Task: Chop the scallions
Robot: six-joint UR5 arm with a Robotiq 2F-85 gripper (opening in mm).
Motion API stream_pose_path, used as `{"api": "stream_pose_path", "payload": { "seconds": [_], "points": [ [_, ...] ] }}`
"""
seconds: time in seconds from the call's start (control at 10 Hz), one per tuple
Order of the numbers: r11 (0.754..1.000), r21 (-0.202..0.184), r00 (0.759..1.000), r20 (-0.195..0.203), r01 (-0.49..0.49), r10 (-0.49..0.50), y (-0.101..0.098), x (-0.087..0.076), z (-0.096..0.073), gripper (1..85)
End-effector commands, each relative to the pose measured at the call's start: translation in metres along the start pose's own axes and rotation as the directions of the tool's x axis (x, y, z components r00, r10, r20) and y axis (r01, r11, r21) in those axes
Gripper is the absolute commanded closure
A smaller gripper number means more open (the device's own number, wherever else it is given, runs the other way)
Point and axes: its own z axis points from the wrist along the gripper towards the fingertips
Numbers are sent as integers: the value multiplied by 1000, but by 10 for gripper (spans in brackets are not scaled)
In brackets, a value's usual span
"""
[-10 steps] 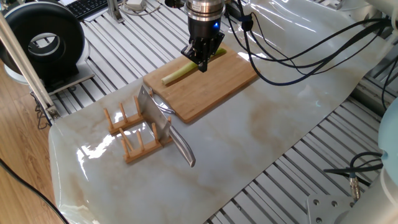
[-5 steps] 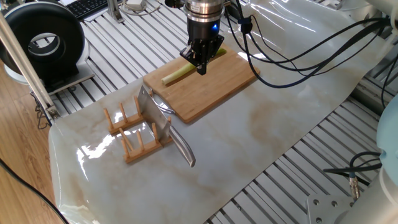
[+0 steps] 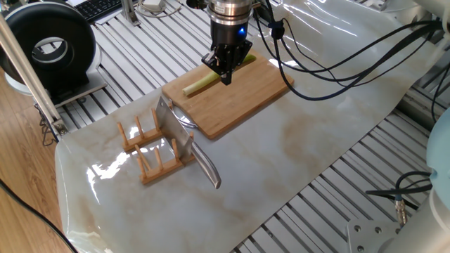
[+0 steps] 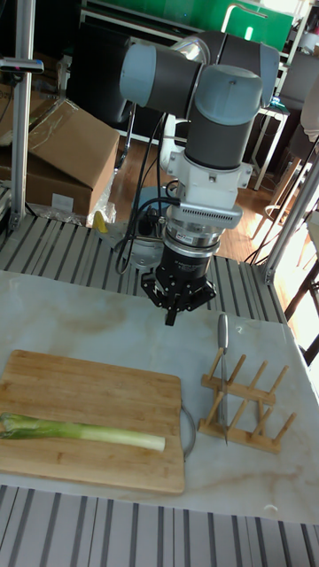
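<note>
I see the gripper [image 3: 226, 76] pointing straight down over the cutting board [image 3: 239, 98], fingers nearly together, nothing between them. Scallions [image 4: 84, 431]: one whole stalk flat on the board, lengthwise near its edge; in the tall fixed view it's clear of the fingertips, not touching. UR5 wrist vertical, cables trailing off it. Knife [image 4: 222, 361] sits upright in the wooden rack [image 4: 248, 403], just off the board's end, on the marble mat [image 3: 295, 161].
</note>
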Motion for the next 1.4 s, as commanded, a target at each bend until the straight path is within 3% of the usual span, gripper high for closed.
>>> {"api": "stream_pose_path", "payload": {
  "seconds": [0.0,0.2,0.3,0.4,0.9,1.1,1.2,1.3],
  "points": [
    [1000,-19,1000,16,-13,13,4,-4,-1,843],
    [999,-25,999,23,-23,24,4,-6,-2,843],
    [1000,5,1000,-4,-22,22,-4,1,-2,843],
    [1000,-4,1000,-26,-17,17,-1,6,-2,843],
    [998,-66,1000,-1,13,-13,15,0,-3,830],
    [992,-124,999,34,-28,32,49,-29,3,663],
    [988,-149,997,52,-49,58,64,-42,5,620],
    [986,-160,995,69,-57,68,70,-51,8,557]
  ]
}}
